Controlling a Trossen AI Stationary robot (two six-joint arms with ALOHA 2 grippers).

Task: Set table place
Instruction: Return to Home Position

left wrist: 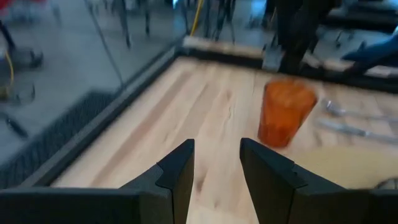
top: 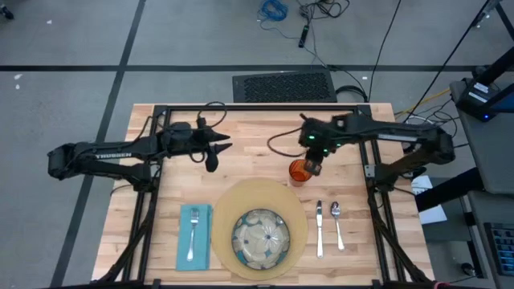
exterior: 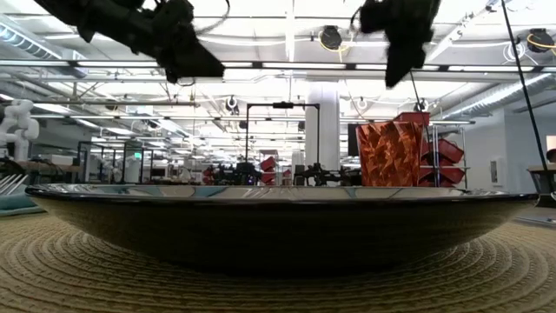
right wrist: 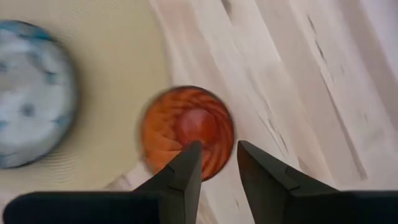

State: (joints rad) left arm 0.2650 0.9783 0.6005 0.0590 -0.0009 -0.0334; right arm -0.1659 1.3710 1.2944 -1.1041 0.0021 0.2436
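**Q:** Is your place setting done?

**A:** It looks so: light wooden table, round tan mat, patterned blue-green dish on it, teal cloth napkin under metal fork, metal knife, metal spoon, small orange cup at the mat's rim. Only parking your arms remains.

**Q:** Grippers?

**A:** Both spread, empty: right gripper above the cup, left gripper over bare wood. The cup's base is visible.

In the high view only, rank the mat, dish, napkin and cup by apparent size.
Largest: mat
Next: dish and napkin, which cover similar areas and are too close to rank
Smallest: cup
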